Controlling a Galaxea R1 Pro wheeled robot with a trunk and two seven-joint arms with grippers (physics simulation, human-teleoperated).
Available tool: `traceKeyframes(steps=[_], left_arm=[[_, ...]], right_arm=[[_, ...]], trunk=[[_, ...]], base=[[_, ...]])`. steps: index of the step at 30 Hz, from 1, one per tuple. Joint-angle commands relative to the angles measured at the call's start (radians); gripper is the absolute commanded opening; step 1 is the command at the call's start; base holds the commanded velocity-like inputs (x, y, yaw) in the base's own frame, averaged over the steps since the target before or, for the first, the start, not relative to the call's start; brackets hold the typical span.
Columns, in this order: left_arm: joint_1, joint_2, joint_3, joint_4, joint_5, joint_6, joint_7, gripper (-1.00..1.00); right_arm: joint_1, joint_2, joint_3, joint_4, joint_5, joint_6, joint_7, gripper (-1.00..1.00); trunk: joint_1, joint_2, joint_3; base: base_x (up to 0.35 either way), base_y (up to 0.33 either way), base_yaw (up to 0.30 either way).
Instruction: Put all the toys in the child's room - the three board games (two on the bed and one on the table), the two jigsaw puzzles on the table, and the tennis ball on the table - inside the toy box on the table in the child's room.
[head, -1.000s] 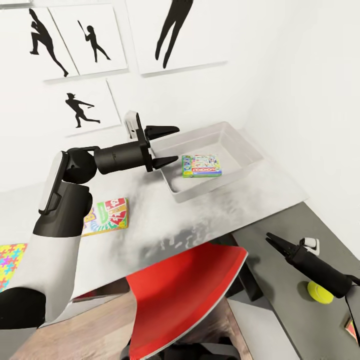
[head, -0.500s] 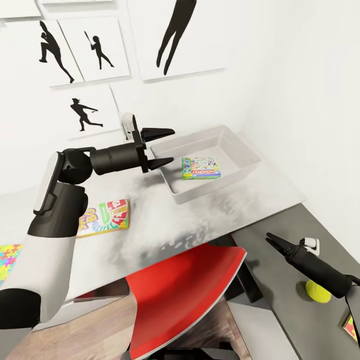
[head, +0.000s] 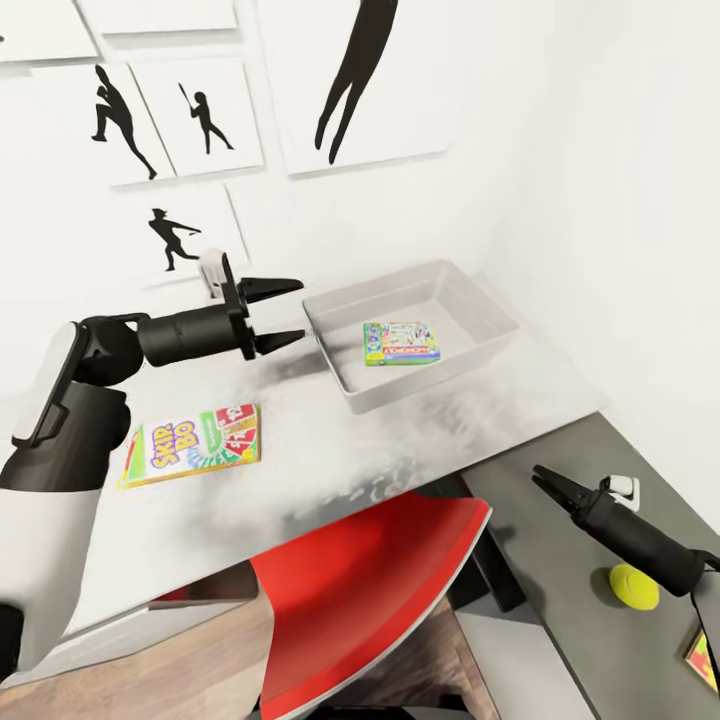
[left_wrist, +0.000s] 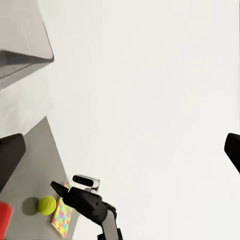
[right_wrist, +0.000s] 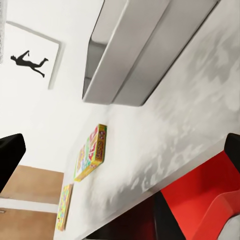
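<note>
Toy box (head: 415, 300): grey, lidless, on white counter (head: 330, 450) near wall corner; one green-edged board game (head: 401, 342) lying flat inside, judged already stowed.

Yellow-edged board game (head: 191, 446): flat on counter, well apart from box, below left arm; judged next within reach.

Left gripper (head: 273, 314): empty, jaws spread, level above counter just beside box's near end; placement judged to suit a drop into the box or a turn toward the yellow game.

Right gripper (head: 541, 477): over lower dark section, holding nothing; jaws read closed in head view, spread wide in right wrist view, so state not determinable.

Tennis ball (head: 634, 585): on dark section, beside right arm; puzzle (head: 703, 658) corner at frame edge nearby.

Left wrist view: ball (left_wrist: 46, 205) and puzzle (left_wrist: 62, 219) lying close together, puzzle partly hidden behind right gripper.

Right wrist view: box underside-wall, yellow game (right_wrist: 92, 152) edge-on, and second puzzle (right_wrist: 63, 206) farther along counter, absent from head view.
</note>
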Motion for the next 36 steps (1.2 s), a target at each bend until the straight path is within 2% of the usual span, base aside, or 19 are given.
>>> traceKeyframes(steps=[1, 6, 7, 8, 9, 15, 23, 29, 32, 36], left_arm=[[0.008, 0.016, -0.001, 0.000, 0.011, 0.000, -0.013, 1.00], [0.059, 0.106, -0.001, 0.000, 0.011, 0.000, -0.142, 1.00], [0.082, 0.145, -0.001, 0.000, 0.012, 0.000, -0.198, 1.00], [0.082, 0.145, -0.001, 0.000, 0.012, 0.000, -0.198, 1.00], [0.108, 0.188, -0.001, 0.000, 0.011, 0.000, -0.254, 1.00], [0.204, 0.316, -0.001, 0.003, 0.009, 0.005, -0.423, 1.00], [0.358, 0.462, -0.001, 0.013, 0.002, 0.008, -0.620, 1.00], [0.467, 0.542, -0.001, 0.020, -0.003, 0.009, -0.702, 1.00], [0.528, 0.565, -0.001, 0.030, -0.005, 0.009, -0.719, 1.00], [0.606, 0.581, -0.001, 0.058, -0.006, 0.009, -0.729, 1.00]], right_arm=[[-0.001, 0.000, -0.003, 0.000, 0.000, 0.005, 0.002, 1.00], [-0.001, 0.000, -0.015, 0.000, 0.000, 0.004, 0.002, 1.00], [-0.001, 0.000, -0.018, 0.000, 0.000, 0.004, 0.002, 1.00], [-0.001, 0.000, -0.018, 0.000, 0.000, 0.004, 0.002, 1.00], [-0.001, 0.000, -0.020, 0.000, 0.000, 0.004, 0.002, 1.00], [-0.001, 0.000, -0.024, 0.000, 0.000, 0.004, 0.002, 1.00], [-0.001, 0.002, -0.025, 0.000, 0.000, 0.004, 0.002, 1.00], [0.000, 0.002, -0.025, 0.000, 0.001, 0.004, 0.002, 1.00], [-0.001, 0.002, -0.025, 0.000, 0.001, -0.004, 0.002, 1.00], [0.002, 0.002, -0.025, 0.000, 0.001, -0.035, 0.002, 1.00]], trunk=[[0.001, -0.002, 0.000], [0.001, -0.002, 0.009], [0.001, -0.002, 0.010], [0.001, -0.002, 0.012], [0.001, -0.002, 0.014], [0.001, -0.002, 0.023], [0.001, -0.002, 0.037], [0.001, -0.002, 0.047], [0.001, -0.002, 0.051], [0.001, -0.002, 0.058]], base=[[0.000, 0.000, 0.000], [0.000, 0.000, 0.000], [0.000, 0.000, 0.000], [0.000, 0.000, 0.000], [0.000, 0.000, 0.000], [0.000, 0.000, 0.000], [0.000, 0.000, 0.000], [0.000, 0.000, 0.000], [0.000, 0.000, 0.000], [0.000, 0.000, 0.000]])
